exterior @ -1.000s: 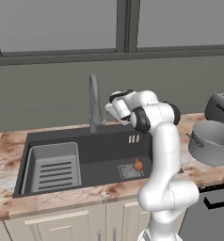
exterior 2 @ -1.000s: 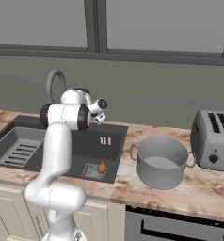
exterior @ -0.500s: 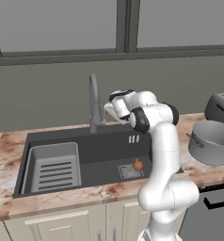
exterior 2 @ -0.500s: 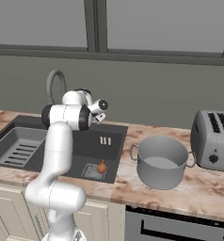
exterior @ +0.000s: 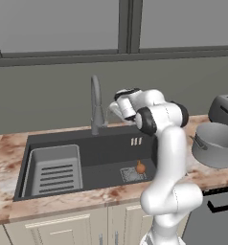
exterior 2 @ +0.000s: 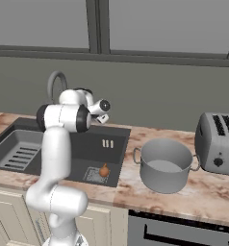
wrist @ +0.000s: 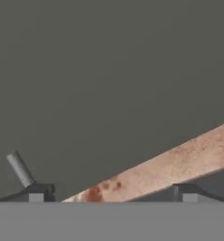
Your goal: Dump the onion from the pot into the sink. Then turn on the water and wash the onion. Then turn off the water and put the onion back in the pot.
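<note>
The onion (exterior: pixel 141 167) (exterior 2: pixel 104 170), a small orange-brown bulb, lies on the square drain grate in the dark sink (exterior: pixel 63 142) (exterior 2: pixel 117 140). On the counter to the right of the sink the pale grey pot (exterior: pixel 215 145) (exterior 2: pixel 165 166) stands upright, with nothing showing inside it. Above the sink's back rim my gripper (exterior: pixel 112 109) (wrist: pixel 111 193) hangs open, pointing at the back wall just right of the tall curved faucet (exterior: pixel 94 105) (exterior 2: pixel 55 85). Nothing sits between its fingers. A grey faucet lever (wrist: pixel 19 169) pokes up beside the left fingertip (wrist: pixel 38 190).
A light grey slotted rack (exterior: pixel 53 170) (exterior 2: pixel 20 153) fills the sink's left part. A toaster (exterior: pixel 226 109) (exterior 2: pixel 220 141) stands behind and right of the pot. Marble counter (exterior: pixel 3 158) (wrist: pixel 180 162) surrounds the sink, and the dark wall rises close behind the faucet.
</note>
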Robot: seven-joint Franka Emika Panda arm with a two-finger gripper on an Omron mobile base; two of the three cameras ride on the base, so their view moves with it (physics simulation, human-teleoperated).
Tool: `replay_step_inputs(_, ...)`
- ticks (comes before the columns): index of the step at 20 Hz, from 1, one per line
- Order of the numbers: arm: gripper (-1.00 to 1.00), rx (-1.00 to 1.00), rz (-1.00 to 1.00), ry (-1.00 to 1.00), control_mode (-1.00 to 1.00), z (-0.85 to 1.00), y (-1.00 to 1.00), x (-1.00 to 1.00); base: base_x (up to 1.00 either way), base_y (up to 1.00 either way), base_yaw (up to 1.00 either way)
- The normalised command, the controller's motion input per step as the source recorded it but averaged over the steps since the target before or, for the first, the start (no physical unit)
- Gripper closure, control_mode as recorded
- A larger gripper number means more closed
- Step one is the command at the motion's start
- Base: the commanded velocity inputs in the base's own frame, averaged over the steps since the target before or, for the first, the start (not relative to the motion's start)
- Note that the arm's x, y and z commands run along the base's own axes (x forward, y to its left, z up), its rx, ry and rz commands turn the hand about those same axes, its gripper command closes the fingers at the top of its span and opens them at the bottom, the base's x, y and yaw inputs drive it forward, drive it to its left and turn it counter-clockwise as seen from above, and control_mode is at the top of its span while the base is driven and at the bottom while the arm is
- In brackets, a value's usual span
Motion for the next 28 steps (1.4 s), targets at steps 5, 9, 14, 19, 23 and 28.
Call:
replay_step_inputs(5,-1.00,-0.03,-0.15,0.00,-1.00,0.66,-0.21,-0.66,0.00,0.00,0.00)
replay_step_inputs(9,-1.00,-0.08,-0.14,0.00,-1.00,0.68,-0.31,-0.71,0.00,0.00,0.00)
replay_step_inputs(14,-1.00,-0.12,-0.10,0.02,-1.00,0.70,-0.41,-0.64,0.00,0.00,0.00)
replay_step_inputs(19,-1.00,-0.05,-0.04,0.17,-1.00,0.82,-0.31,-0.68,0.00,0.00,0.00)
replay_step_inputs(23,-1.00,0.00,-0.02,0.37,-1.00,0.65,-0.20,-0.63,0.00,0.00,0.00)
replay_step_inputs(28,-1.00,0.00,-0.01,0.39,-1.00,0.54,-0.20,-0.51,0.00,0.00,0.00)
